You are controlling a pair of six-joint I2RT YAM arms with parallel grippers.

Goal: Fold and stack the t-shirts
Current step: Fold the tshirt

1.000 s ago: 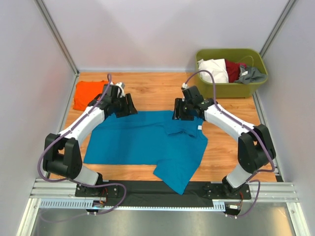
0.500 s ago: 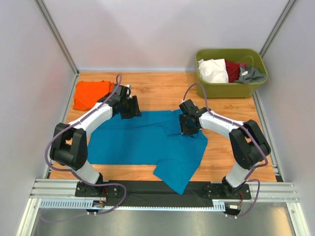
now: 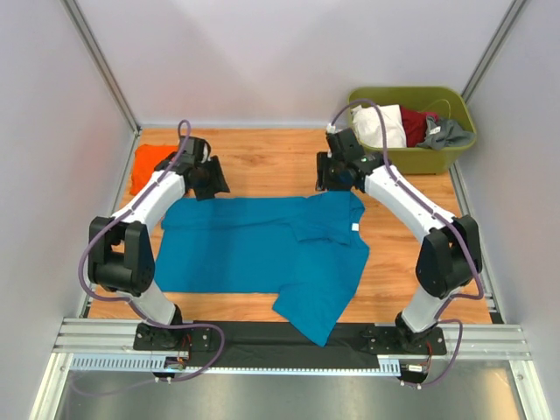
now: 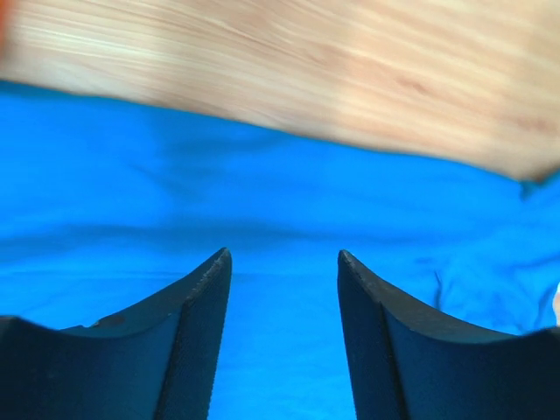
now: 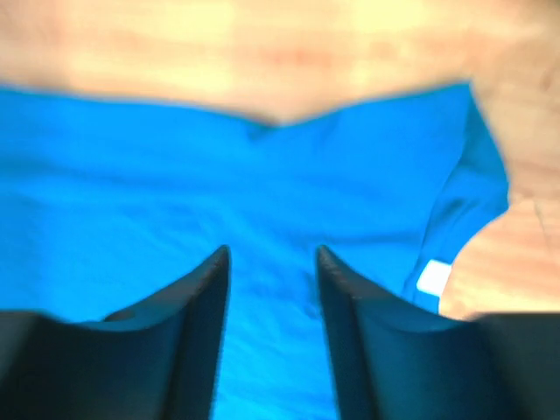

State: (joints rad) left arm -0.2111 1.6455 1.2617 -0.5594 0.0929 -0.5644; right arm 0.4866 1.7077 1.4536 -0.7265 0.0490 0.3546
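While the orange t-shirt [image 3: 147, 163] sits as a compact folded bundle in the far left corner of the table [image 3: 262, 156], half hidden behind my left arm, I judge the job no more than half done. One shirt looks finished, and the teal t-shirt [image 3: 254, 249] has yet to be folded properly and stacked on it. The teal shirt lies spread across the middle of the table between the two arms. Its far edge runs fairly straight from side to side, its left part is flat and smooth, and on the right a flap is doubled back over the body, with a small white label [image 3: 355, 227] showing near that fold. Its near right corner trails toward me and drapes over the dark strip at the table's front edge, so it is far from a tidy rectangle. In the right wrist view I make out a shallow V in the far edge, which I take for the place where the folded-back sleeve meets the shirt's side, though that picture is blurred. The left gripper [image 4: 282, 255] hangs over the far left of the teal cloth with its fingers spread and nothing between them, and the right gripper [image 5: 271, 252] is likewise parted and empty above the far right. The olive tub [image 3: 411, 159] at the far right holds other clothes.
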